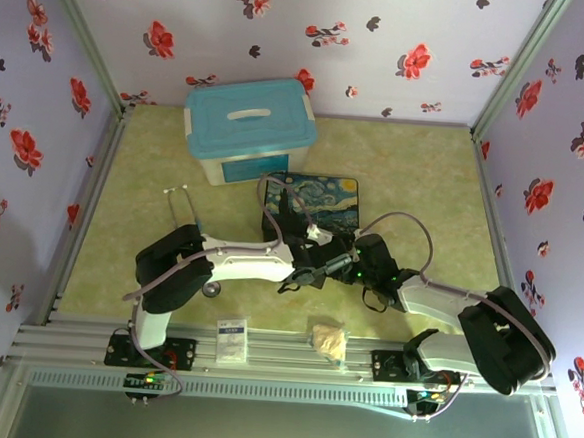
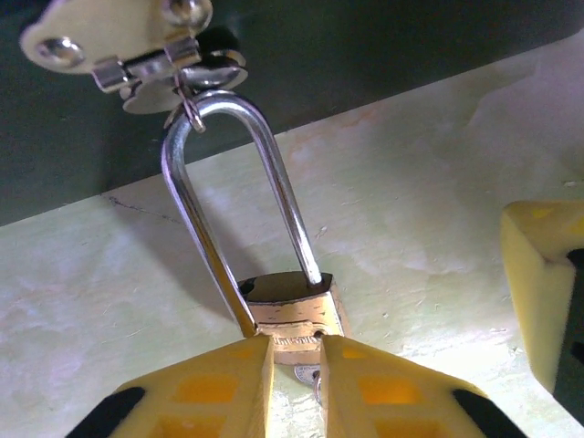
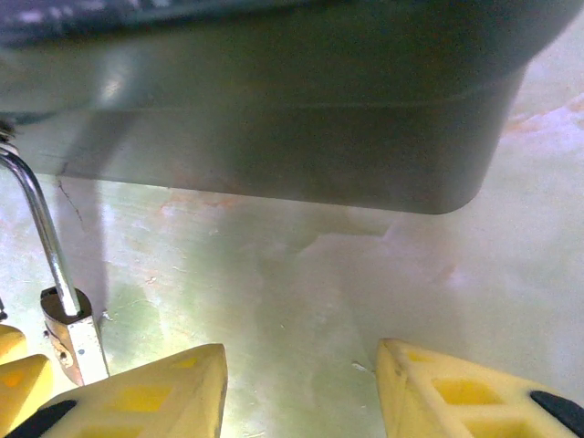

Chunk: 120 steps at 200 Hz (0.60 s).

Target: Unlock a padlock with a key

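Observation:
The small brass padlock (image 2: 294,308) hangs by its silver shackle (image 2: 274,173) from the hasp (image 2: 155,68) of the dark tin box (image 1: 315,205). My left gripper (image 2: 297,354) is shut on the lower part of the padlock's body. One shackle leg runs down beside the body's edge, next to a dark hole on top. A small silvery piece (image 2: 308,374) shows under the padlock between the fingers; I cannot tell whether it is the key. My right gripper (image 3: 301,360) stands open and empty just right of the padlock (image 3: 75,339). Both grippers meet in front of the tin.
A clear bin with a blue lid (image 1: 248,126) stands behind the tin. A stethoscope (image 1: 181,199) lies by the left arm. On the near rail sit a white card (image 1: 231,340) and a crumpled beige lump (image 1: 329,340). Flowered walls enclose the green mat.

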### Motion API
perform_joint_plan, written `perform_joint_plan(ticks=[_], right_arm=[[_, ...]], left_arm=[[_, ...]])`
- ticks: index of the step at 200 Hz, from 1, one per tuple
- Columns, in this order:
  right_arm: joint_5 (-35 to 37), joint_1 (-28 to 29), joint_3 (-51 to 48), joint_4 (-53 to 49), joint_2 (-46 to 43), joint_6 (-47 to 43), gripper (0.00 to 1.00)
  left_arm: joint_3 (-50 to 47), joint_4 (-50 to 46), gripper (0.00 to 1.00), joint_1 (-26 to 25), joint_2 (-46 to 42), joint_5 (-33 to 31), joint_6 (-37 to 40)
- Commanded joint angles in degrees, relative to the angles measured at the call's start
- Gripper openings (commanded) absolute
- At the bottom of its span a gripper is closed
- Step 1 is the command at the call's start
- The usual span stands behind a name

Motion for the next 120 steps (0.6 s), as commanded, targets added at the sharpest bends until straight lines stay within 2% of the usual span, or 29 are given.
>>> perform_joint_plan(ticks=[1,26,38,90,120], right_arm=[[1.6,-0.4,0.4,0.0,-0.2,1.2,0.47],[2.1,-0.4,0.1,-0.1,-1.3,1.3,0.47],[2.3,-0.5,0.0,-0.1,-1.6,1.2,0.47],[2.2,-0.6,-0.3,-0.1,-2.1,1.4,0.47],[2.0,-0.7,-0.3,0.0,-2.0,1.4,0.47]], left_arm=[[-2.5,1.9,0.25,0.1,-2.1,-1.6,0.9],[-7.9,8.6,0.34,0.3,-7.2,-1.3,3.6],[-9.7,11.6,0.38,1.1,-8.4,1.1,4.9],[-16.1,24.3,0.39,5.1,-8.6,10.5,6.5],[-16.7,24.4,0.39,6.0,-8.5,10.8,5.4]])
